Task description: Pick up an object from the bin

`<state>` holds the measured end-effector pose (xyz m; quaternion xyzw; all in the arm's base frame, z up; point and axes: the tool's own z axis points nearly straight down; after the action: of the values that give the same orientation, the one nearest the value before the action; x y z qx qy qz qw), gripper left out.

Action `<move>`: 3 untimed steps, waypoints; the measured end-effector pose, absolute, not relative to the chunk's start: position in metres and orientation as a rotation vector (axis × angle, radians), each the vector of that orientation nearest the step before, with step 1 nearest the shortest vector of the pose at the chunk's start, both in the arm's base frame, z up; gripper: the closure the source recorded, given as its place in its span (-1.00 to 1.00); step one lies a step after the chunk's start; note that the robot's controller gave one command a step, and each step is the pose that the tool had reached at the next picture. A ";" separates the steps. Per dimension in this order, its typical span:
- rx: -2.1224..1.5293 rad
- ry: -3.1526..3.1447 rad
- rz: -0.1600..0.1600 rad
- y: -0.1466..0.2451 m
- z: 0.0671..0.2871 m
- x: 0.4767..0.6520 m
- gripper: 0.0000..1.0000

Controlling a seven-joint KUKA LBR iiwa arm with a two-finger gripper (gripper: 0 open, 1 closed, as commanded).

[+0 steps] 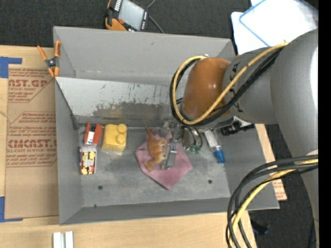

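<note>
End effector [170,152] is low in the middle of the bin [129,94], just beside a brown toy figure [153,149] that lies on a pink cloth [171,176]. Whether it is spread or pressed together cannot be told. A yellow block [115,137] sits well apart to the left. Judged stage: the descent to grasp, with nothing secured. The next move calls for closing on the figure alone, clear of the cloth, then a straight lift.

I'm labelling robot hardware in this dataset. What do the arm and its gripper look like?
The arm is a thick, rounded, light grey tube. Its wrist carries a smooth orange-brown domed cover. Yellow and black cables loop around that cover. The gripper is small and metallic grey.
</note>
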<state>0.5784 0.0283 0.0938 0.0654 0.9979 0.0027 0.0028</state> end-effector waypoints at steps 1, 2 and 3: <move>0.218 3.125 0.010 0.029 0.083 0.575 -1.00; -0.299 3.112 0.010 -0.017 0.072 0.587 -1.00; -0.160 3.123 0.007 -0.015 0.072 0.583 -1.00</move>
<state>0.5833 -0.0154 0.0719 -0.0510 0.9987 0.0022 0.0071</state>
